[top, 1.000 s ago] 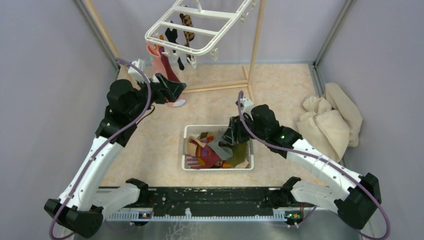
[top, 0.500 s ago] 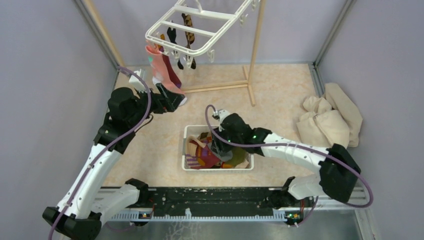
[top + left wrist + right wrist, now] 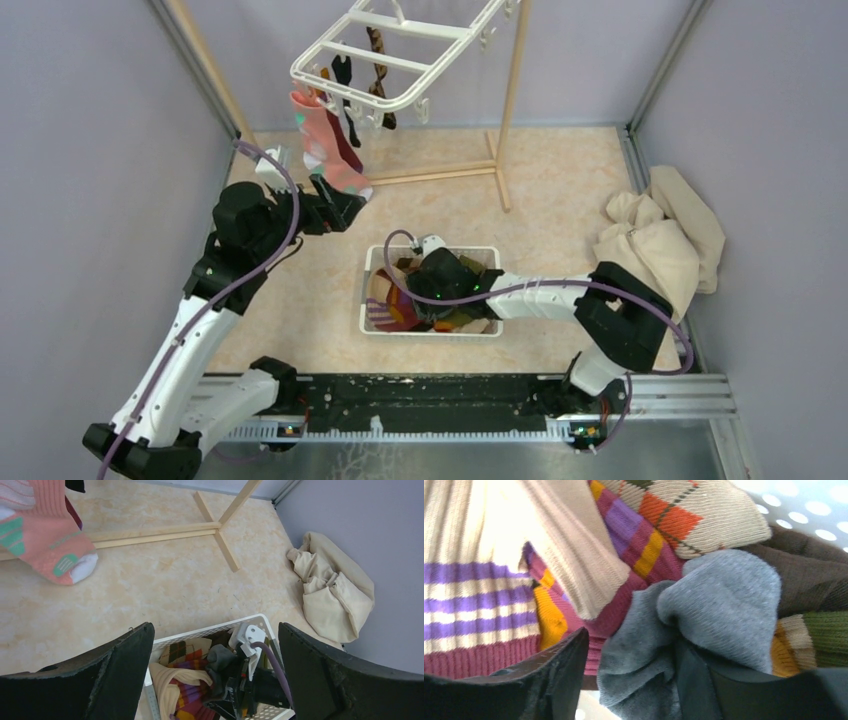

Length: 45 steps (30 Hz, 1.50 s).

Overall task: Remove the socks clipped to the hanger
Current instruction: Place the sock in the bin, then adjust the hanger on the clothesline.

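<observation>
The white hanger [image 3: 400, 55] hangs at the top from the wooden rack. A pink sock with mint patches [image 3: 322, 150] is clipped to it, with a maroon, a black and a brown sock [image 3: 377, 60] behind. My left gripper [image 3: 350, 205] stands open just below the pink sock's toe [image 3: 55, 555], holding nothing. My right gripper [image 3: 415, 298] is down in the white basket [image 3: 372, 262] among loose socks. A grey sock [image 3: 719, 615] lies between its parted fingers against the right one, and a small gap shows at the left finger [image 3: 559, 670].
The basket [image 3: 210, 628] holds striped, argyle and olive socks. A beige cloth heap [image 3: 660, 240] lies at the right wall. The rack's wooden poles and foot bars [image 3: 440, 172] stand behind the basket. Purple walls close both sides.
My right arm swung left and sank into the basket with the grey sock, its jaws widening. My left gripper stayed open and drew slightly down from the pink sock, which still hangs clipped.
</observation>
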Tool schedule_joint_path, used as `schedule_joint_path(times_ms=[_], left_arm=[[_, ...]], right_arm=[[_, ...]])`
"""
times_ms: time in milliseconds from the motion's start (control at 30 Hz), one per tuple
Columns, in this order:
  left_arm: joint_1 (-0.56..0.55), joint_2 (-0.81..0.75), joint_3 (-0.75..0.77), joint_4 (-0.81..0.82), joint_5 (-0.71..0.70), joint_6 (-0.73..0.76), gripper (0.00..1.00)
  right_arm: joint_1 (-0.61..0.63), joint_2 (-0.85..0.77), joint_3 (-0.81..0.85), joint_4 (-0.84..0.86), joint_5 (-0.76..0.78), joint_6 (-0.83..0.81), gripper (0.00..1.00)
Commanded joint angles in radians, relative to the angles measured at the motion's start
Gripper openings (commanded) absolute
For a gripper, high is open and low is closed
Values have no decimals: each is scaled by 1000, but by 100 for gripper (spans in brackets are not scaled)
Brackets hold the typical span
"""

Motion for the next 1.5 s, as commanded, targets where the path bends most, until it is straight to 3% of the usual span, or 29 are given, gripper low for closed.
schedule_joint_path(times_ms=[0,300,400,500,600,800,967,1100,1167,1267,1467], left_arm=[[1,-33,3,-29,-43,33,99],[1,-49,-11,-31,-96,40,99],[3,-57,-14,-34,-142,47,99],[7,-49,-8,-68,-311,62,99],[35,-10,-1,-84,-372,72,99],[137,27,-46,-47,-265,51,99],[170,22,-78,-22,-188,34,99],[170,0,-92,-18,-164,27,99],[170,-7,-96,-17,-137,25,99],[170,-13,-103,-14,-107,21,99],[170,-20,-104,-10,-71,17,99]], right_arm=[[20,-92,-8,-33,34,-27,66],[19,-450,142,-173,-13,-113,88],[19,-492,187,-201,-14,-118,88],[13,-511,235,-193,31,-111,88],[-49,-521,304,-160,10,-55,88],[-339,-545,396,65,-228,182,79],[-487,-476,477,274,-386,381,79],[-524,-414,455,528,-449,567,76],[-524,-374,463,608,-472,609,69],[-523,-306,505,652,-510,631,55],[-523,-224,568,639,-492,591,53]])
